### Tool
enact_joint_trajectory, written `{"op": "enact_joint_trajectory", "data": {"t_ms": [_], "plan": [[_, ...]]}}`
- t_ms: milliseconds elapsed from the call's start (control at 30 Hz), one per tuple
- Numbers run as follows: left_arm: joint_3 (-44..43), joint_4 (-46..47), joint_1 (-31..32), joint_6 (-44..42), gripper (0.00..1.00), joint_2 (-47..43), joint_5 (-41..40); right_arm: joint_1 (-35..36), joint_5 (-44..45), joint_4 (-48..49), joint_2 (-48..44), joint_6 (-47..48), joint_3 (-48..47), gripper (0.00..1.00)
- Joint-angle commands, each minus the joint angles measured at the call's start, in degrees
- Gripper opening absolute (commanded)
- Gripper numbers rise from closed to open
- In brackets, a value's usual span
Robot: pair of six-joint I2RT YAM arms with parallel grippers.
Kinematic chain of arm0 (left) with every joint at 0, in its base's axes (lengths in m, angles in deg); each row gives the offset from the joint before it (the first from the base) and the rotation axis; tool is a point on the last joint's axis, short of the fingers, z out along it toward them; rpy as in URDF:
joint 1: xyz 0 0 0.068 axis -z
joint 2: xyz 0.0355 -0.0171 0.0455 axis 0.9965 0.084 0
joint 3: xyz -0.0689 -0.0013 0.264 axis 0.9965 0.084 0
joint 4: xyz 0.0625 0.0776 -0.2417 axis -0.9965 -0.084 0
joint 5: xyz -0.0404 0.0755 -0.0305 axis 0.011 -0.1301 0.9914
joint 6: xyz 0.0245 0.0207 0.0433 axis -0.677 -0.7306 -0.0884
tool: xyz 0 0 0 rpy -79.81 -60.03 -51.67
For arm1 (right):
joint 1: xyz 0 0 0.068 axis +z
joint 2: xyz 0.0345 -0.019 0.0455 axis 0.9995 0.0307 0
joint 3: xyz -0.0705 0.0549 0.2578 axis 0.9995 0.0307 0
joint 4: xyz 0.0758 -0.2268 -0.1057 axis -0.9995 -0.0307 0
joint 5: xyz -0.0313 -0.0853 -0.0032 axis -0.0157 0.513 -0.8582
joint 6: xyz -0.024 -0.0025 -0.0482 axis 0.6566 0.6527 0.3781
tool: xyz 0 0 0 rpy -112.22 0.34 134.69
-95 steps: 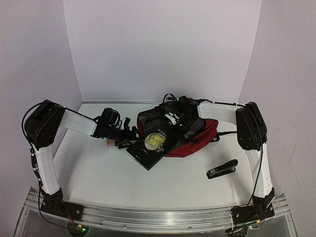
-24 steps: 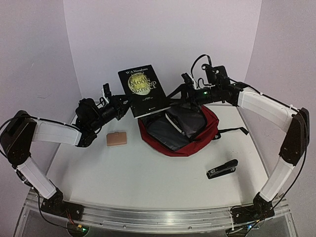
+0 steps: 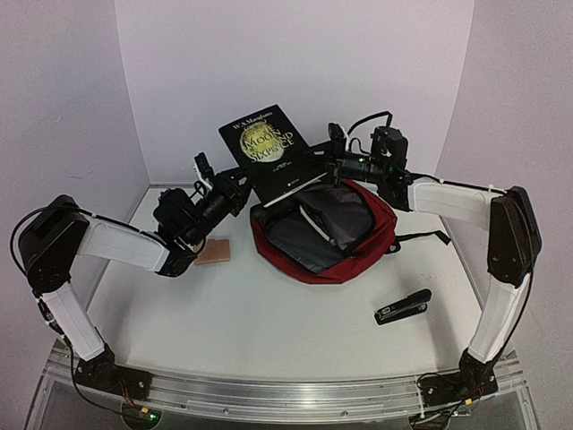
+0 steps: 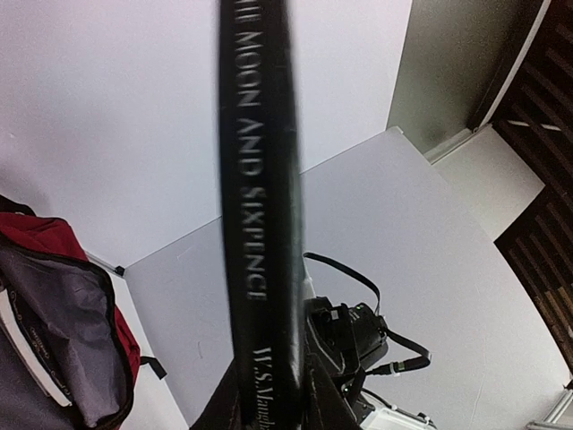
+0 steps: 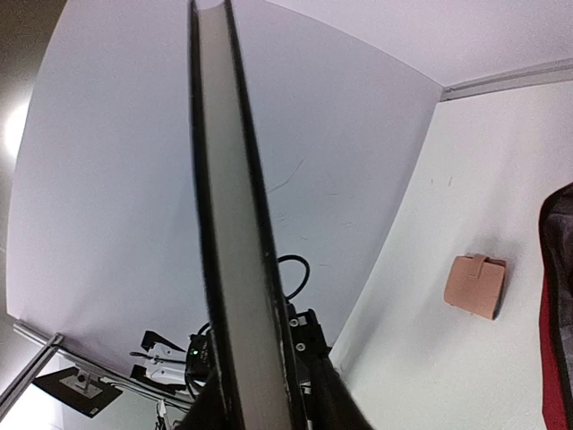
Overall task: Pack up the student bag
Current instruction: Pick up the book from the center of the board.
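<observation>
My left claw (image 3: 239, 180) and right claw (image 3: 329, 165) both pinch the book (image 3: 267, 149) at eleven o'clock of the student bag (image 3: 377, 238); the spine shows only on left wrist, the pages only on right wrist.

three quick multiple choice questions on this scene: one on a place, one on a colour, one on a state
1. Where is the black stapler? A) on the table, right of the student bag B) inside it C) on the floor
2. What colour is the small pouch left of the bag? A) blue B) tan-pink C) green
3. How is the book? A) flat on the table B) tucked in the bag C) held up
Key: 1 A, it lies apart from the bag. 2 B, the right wrist view shows it. 3 C, the left gripper and right gripper each clamp one side of it above the open bag.
</observation>
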Motion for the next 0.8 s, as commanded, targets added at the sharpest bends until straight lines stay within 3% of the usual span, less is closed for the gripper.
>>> {"op": "enact_joint_trajectory", "data": {"t_ms": [0,100,267,433,600,767], "plan": [[-1.04,11.12,0.36,-0.73,0.4,-1.75,2.47,0.85,-3.78,5.19,-3.35,1.0,1.12,0.1],[1.45,-0.04,0.09,-2.31,0.64,-6.89,6.36,0.34,-6.06,0.55,-5.91,6.11,2.37,0.0],[3.27,-32.06,-0.12,-13.92,0.85,-19.98,12.52,-0.04,-7.55,-22.61,-13.04,29.44,4.26,0.0],[-0.67,-60.68,-1.83,-27.04,0.97,-28.55,18.62,-0.3,-11.0,-46.37,-18.54,50.35,6.15,0.0],[-6.04,-77.67,-4.0,-35.37,0.99,-28.81,28.2,-0.18,-12.11,-70.03,-21.27,71.86,3.54,0.0],[-9.37,-81.11,-3.71,-39.6,0.95,-25.08,41.25,0.17,-13.66,-80.67,-22.07,80.41,2.97,0.0]]}}
